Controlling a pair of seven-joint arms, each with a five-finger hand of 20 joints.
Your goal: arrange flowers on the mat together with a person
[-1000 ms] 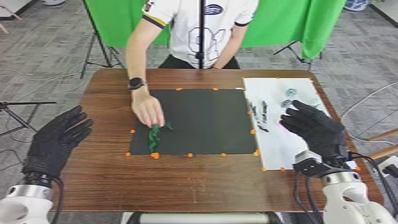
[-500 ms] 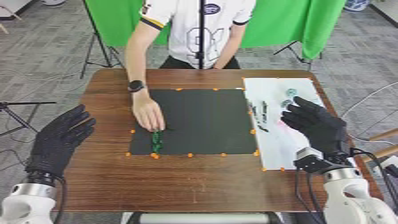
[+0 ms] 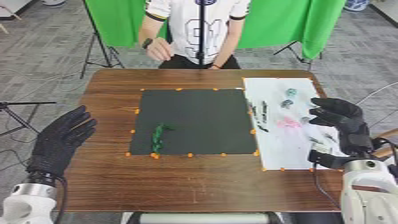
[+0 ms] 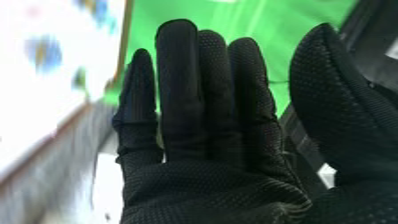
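Green stem (image 3: pixel 158 139) lies near near-left corner of black mat (image 3: pixel 200 115). Left hand (image 3: pixel 55 145) open, empty, by surface's (image 3: pixel 187 187) left edge; right hand (image 3: pixel 345 122) open, empty, by right edge.

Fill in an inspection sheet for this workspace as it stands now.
Surface: brown wooden table with a dark mat and, to its right, a white sheet.
Job's things: green stem on the mat's left part, near its lower edge; bluish flowers and a pink flower on the sheet, dark slender pieces along its left side.
Clutter: nothing seen beyond small orange pieces along the mat and sheet edges.
Grippers: left hand at the table's left side, open; right hand by the sheet's right edge, open.
Cables: black cable beside the left forearm, another by the right.
Surroundings: green cloth behind the table, grey floor.
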